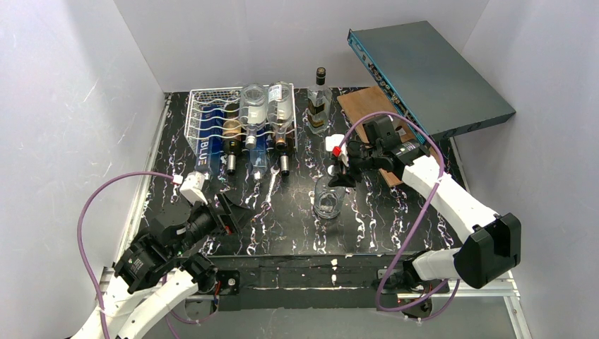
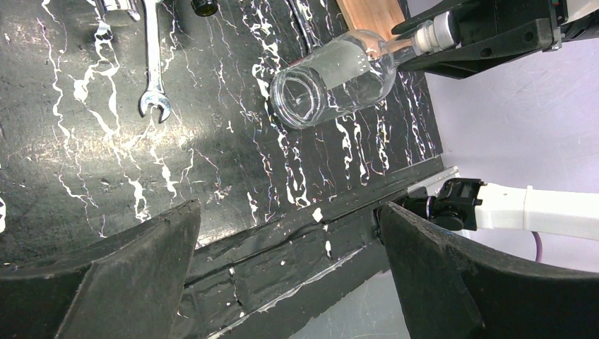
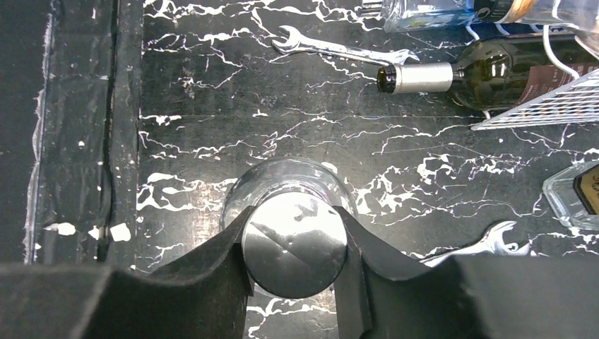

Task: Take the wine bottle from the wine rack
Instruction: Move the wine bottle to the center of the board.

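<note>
Top view: wine rack (image 1: pixel 200 113) sits at the table's (image 1: pixel 402 219) far-left, several bottles lying in it. The clear wine bottle (image 1: pixel 328 201) is off the rack, well to its right, mid-table. R gripper (image 1: pixel 343 168) has it by the neck. L gripper (image 1: pixel 236 210) is near the front-left, jaws wide apart, nothing between them.

L wrist view: bottle is tilted, base toward this cam; whether the base touches the table is hard to tell. A wrench (image 2: pixel 152 60) lies nearby.

R wrist view: both fingers (image 3: pixel 212 282) are pressed vs. the bottle's silver cap (image 3: pixel 293 244), clamped on it. A dark bottle (image 3: pixel 452 76) lies by the rack corner.
</note>
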Available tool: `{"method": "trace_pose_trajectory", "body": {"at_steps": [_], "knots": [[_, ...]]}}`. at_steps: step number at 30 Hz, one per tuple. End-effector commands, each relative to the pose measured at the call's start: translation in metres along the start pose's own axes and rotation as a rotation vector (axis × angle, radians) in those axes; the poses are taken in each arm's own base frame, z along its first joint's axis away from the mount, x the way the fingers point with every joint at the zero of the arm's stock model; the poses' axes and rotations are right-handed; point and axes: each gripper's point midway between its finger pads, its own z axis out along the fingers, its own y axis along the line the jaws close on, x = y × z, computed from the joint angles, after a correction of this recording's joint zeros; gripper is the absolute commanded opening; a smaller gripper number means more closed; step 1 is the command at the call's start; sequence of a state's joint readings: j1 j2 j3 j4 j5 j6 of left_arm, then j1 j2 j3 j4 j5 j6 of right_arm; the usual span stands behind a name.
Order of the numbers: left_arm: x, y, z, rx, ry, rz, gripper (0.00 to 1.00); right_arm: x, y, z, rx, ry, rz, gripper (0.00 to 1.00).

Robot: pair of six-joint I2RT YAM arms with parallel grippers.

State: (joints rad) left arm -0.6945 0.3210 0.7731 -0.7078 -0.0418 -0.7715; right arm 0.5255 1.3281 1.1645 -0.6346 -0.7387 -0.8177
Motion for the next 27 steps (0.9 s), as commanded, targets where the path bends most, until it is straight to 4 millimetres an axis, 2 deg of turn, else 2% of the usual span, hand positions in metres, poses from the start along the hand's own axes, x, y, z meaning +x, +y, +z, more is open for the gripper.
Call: {"method": "trace_pose_trajectory", "body": {"at_steps": [1,4,6,8,16,21,27], "knots": [[0.0,0.004,0.002,-0.024,0.0,-0.004,0.98,-0.01,0.005,0.001,-0.019,-0.048,-0.014,0.31],[-0.001,0.003,0.002,-0.023,-0.002,-0.003,0.98,-0.017,0.002,0.0,-0.004,-0.067,-0.003,0.1],[-0.001,0.003,0.001,-0.021,-0.003,-0.003,0.98,-0.023,-0.006,-0.002,0.025,-0.083,0.01,0.01],[-0.002,0.003,0.001,-0.022,-0.005,-0.003,0.98,-0.032,-0.023,-0.006,0.082,-0.103,0.027,0.01],[-0.003,0.002,-0.001,-0.021,-0.006,-0.002,0.98,-0.063,-0.111,-0.02,0.366,-0.173,0.11,0.01],[-0.003,0.004,-0.003,-0.024,-0.011,-0.009,0.98,-0.062,-0.159,-0.02,0.512,-0.153,0.112,0.01],[-0.002,0.004,-0.002,-0.028,-0.007,-0.013,0.98,-0.06,-0.194,-0.012,0.59,-0.146,0.119,0.01]]}}
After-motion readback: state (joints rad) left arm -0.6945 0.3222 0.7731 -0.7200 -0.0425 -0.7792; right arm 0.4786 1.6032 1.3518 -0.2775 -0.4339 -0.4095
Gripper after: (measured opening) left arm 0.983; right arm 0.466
